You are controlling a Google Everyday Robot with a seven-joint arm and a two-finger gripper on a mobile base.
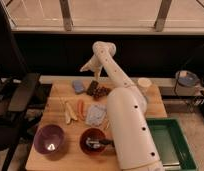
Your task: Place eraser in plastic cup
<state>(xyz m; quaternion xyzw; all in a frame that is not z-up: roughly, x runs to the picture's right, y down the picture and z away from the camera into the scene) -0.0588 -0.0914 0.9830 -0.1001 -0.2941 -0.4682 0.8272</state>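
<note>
The eraser (pixel 92 88) looks like the small dark block at the back of the wooden table (pixel 55 95), beside a dark brown lumpy item (pixel 102 92). A blue-grey block (pixel 78 86) lies just left of it. My gripper (pixel 89 67) hangs above the table's back edge, a little above and behind the eraser and not touching it. The white arm (pixel 126 125) rises from the bottom middle and covers the right-centre of the table. The light-blue plastic cup is not visible on the table; it may be hidden behind the arm.
A cream cup (pixel 144 84) stands back right. A purple bowl (pixel 49 139) and a red-brown bowl with a utensil (pixel 93 141) sit at the front. Yellow and orange food pieces (pixel 72 110) and a grey-blue packet (pixel 96 115) lie mid-table. A green bin (pixel 171 142) is right; a chair (pixel 17 100) is left.
</note>
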